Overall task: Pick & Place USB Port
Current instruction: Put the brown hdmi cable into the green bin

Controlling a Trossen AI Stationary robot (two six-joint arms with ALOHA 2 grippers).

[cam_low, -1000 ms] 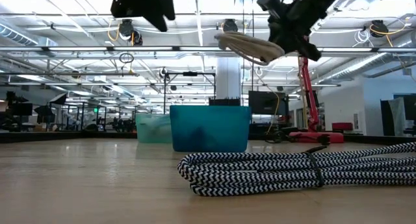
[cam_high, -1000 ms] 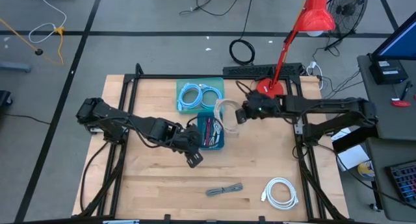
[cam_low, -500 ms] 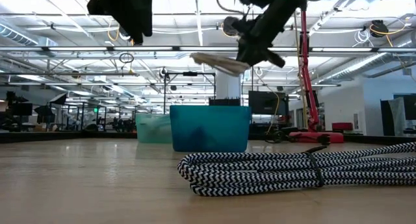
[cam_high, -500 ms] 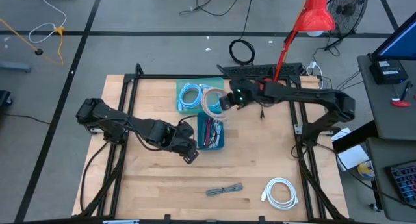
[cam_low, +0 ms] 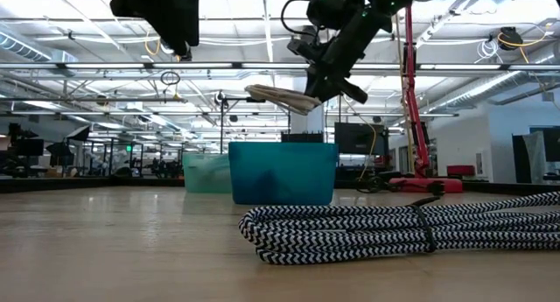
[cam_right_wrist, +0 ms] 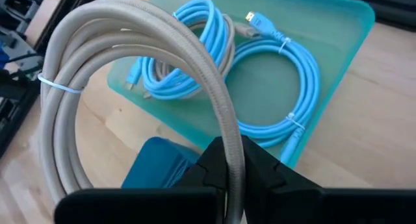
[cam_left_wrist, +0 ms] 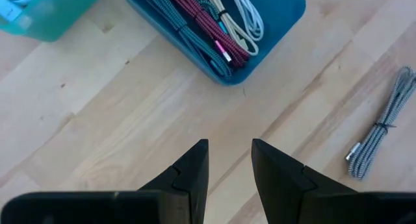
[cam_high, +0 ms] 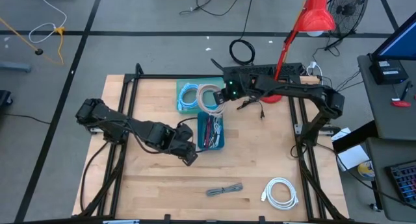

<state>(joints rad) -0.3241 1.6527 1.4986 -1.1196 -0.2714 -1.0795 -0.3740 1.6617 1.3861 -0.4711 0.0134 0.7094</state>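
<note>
We take the dark teal bin as our landmark. It stands mid-table and holds several bundled cables; in the left wrist view we count a maroon bundle, a dark braided one and a pale one. Touching its far side is a lighter teal bin, and inside that we count two light-blue cable coils.

The right gripper hangs above the seam between the two bins, over the light bin's corner, its fingers clamped on a coiled beige cable. This coil, bound by a thin tie, hangs in the air beside the gripper, clear of both bins; in the low view it floats well above the dark bin's rim.

The left gripper hovers just off the dark bin's near-left corner, over bare wood, fingers narrowly apart with nothing between them.

Nearer the table's front edge than the dark bin lie two more cables on the wood: a grey braided bundle and, further right, a white coil. In the low view the braided bundle fills the foreground in front of the dark bin. A red lamp stands at the table's far edge, beyond the bins.
</note>
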